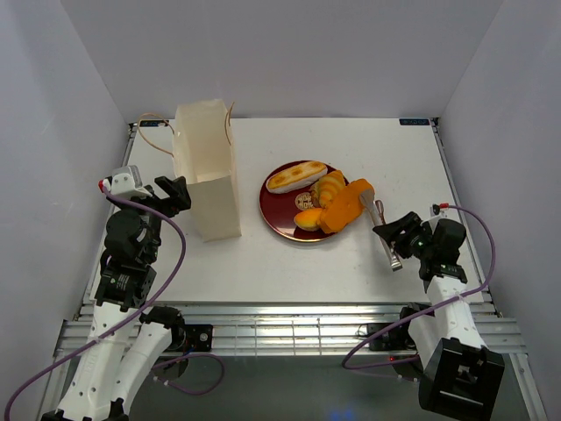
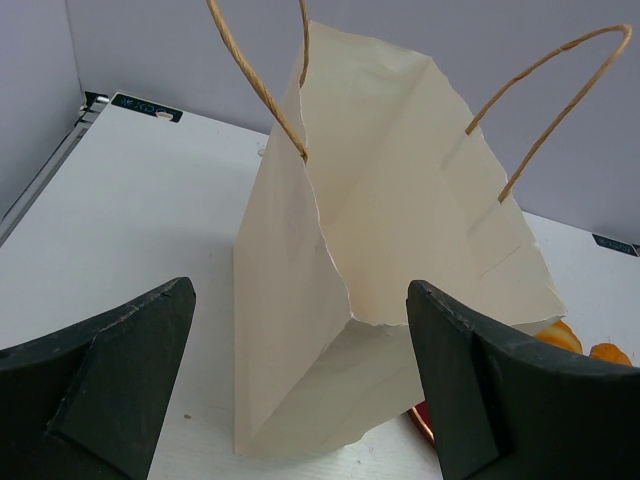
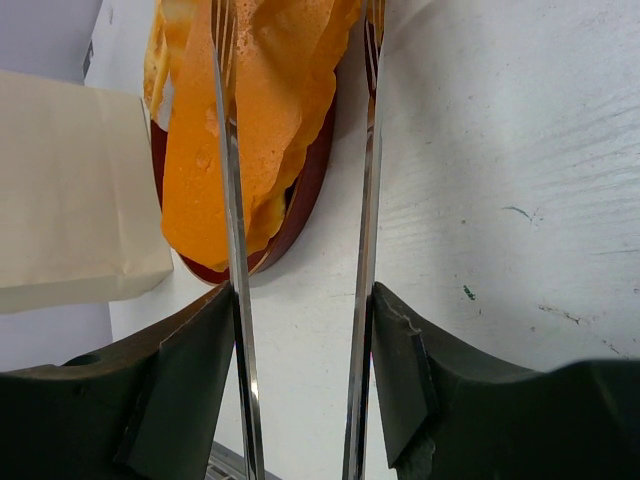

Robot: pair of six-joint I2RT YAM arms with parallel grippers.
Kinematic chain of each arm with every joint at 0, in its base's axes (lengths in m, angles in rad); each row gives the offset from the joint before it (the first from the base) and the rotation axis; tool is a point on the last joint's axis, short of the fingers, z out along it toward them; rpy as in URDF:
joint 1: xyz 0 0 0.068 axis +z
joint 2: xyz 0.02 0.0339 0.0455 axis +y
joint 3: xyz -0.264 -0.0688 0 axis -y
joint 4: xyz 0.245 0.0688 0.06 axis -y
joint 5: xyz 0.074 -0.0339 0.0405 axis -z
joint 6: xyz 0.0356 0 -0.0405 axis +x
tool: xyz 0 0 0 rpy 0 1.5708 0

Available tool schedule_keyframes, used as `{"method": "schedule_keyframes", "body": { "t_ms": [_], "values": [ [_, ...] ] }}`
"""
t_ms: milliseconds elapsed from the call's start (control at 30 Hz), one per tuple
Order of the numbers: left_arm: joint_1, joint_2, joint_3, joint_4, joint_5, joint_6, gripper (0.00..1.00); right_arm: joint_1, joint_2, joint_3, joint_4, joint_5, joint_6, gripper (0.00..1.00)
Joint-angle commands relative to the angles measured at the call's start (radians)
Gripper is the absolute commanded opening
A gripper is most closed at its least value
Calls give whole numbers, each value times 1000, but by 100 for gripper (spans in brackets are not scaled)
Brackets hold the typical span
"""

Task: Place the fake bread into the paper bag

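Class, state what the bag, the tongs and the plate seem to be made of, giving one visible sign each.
The bag looks like matte cream paper: creases, ragged rim. The tongs: polished metal, thin and mirror-bright. The plate: glossy dark red, plastic or ceramic, unclear.

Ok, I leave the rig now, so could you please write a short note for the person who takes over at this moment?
Left gripper: open, empty, close to the paper bag.
Right gripper: closing on the tongs, tips around the flat orange slab on the plate.
Bag upright, mouth open, left of the plate; no bread visible inside.
Done: tongs picked up. Left: move slab, long roll, croissant and the rest into the bag.
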Motion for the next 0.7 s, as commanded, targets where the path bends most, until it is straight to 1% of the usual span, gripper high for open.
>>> {"method": "schedule_keyframes", "body": {
  "t_ms": [0, 300, 433, 567, 667],
  "values": [
    [-3, -1, -5, 14, 10, -2, 97, -4, 13, 1, 81, -30, 26, 59],
    [-6, -1, -6, 15, 13, -2, 97, -5, 24, -22, 101, -36, 48, 58],
    [-5, -1, -6, 15, 13, -2, 97, -4, 32, -40, 144, -52, 78, 59],
    [-5, 2, -6, 17, 18, -1, 97, -4, 56, -68, 238, -81, 131, 58],
    [-6, 1, -8, 18, 19, -1, 97, -5, 76, -73, 253, -87, 138, 57]
  ]
}}
